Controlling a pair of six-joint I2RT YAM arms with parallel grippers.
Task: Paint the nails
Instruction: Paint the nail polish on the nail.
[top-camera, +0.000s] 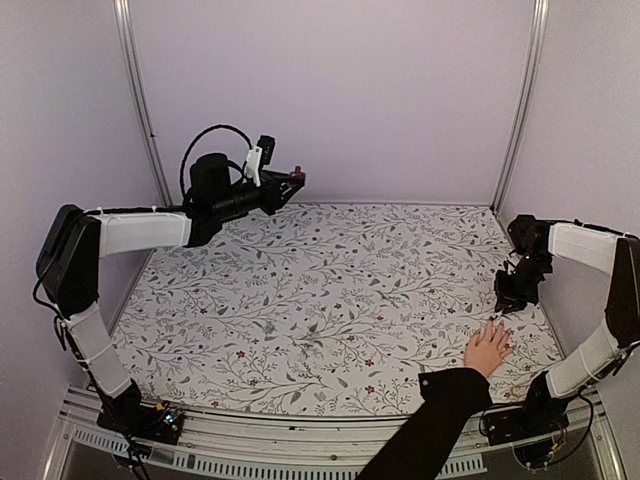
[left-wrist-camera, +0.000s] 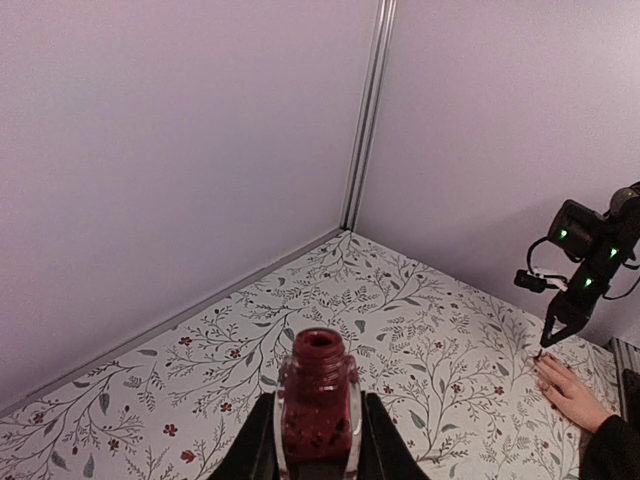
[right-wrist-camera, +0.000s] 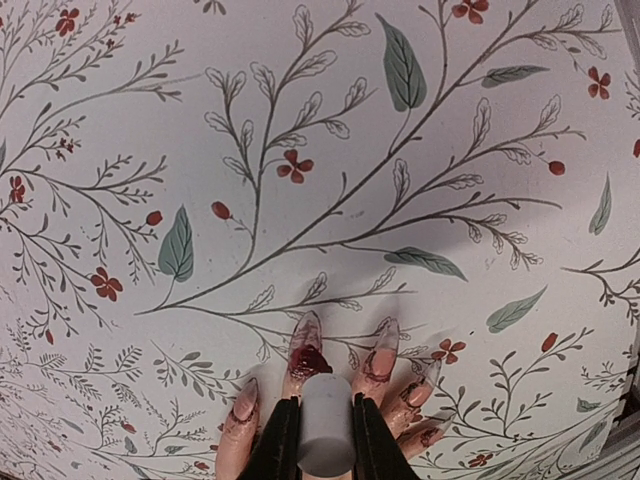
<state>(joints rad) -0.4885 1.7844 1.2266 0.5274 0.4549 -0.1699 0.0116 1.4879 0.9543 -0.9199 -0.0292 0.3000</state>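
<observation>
1. The left pincer (left-wrist-camera: 320, 440) is clamped on a small glass bottle (left-wrist-camera: 318, 385) of dark-red polish. Its round neck is uncapped, and it is held raised over the back-left part of the table (top-camera: 330, 290).
2. The table is covered with a matte white sheet printed with grey-green leafy sprigs and small red flowers.
3. The right pincer (right-wrist-camera: 325, 455) is closed on a smooth, cylindrical white cap (right-wrist-camera: 326, 415), held low over the fingertips. Whether anything touches the fingers cannot be told.
4. A light-skinned hand (top-camera: 488, 350) in a black sleeve (top-camera: 430, 420) is laid flat at the near right of the table, fingers spread.
5. The nails (right-wrist-camera: 308, 352) are long and tapered and are located directly beneath the cap. Glossy dark-red patches are seen on several, unevenly laid, with blotches on the surrounding skin.
</observation>
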